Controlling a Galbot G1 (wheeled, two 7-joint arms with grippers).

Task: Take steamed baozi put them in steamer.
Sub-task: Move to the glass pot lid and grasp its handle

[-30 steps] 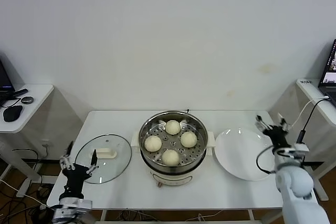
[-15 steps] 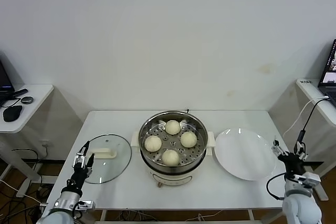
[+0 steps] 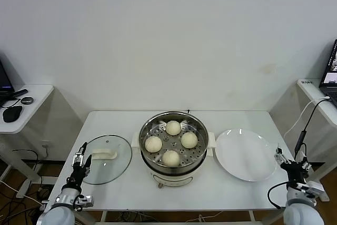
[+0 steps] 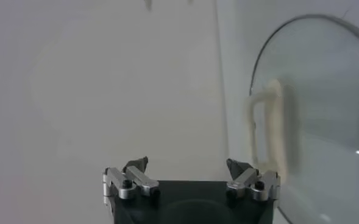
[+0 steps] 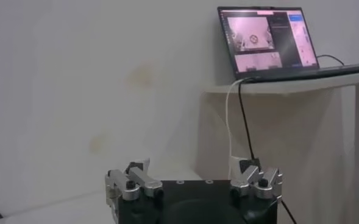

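Several cream-white steamed baozi (image 3: 173,127) lie on the perforated tray inside the shiny steamer (image 3: 199,128) at the table's middle. Nothing touches them. My left gripper (image 3: 81,157) hovers low at the near left, just short of the glass lid (image 3: 113,162), and it is open and holds nothing. The left wrist view shows the same gripper (image 4: 187,164) with jaws wide apart and the lid's white handle (image 4: 267,137) ahead. My right gripper (image 3: 288,160) sits off the table's near right corner, open and holding nothing. Seen from the right wrist, this gripper (image 5: 190,165) faces the wall.
A flat white plate (image 3: 245,155) lies right of the steamer with nothing on it. The white table (image 3: 126,185) carries all three items. A side shelf with an open laptop (image 5: 267,39) stands to the right. Another side table (image 3: 21,110) stands at the left.
Both arms have come down, and the right one has drawn back toward me. The right gripper left the plate's far right side for the near right corner; the left gripper shifted slightly beside the lid.
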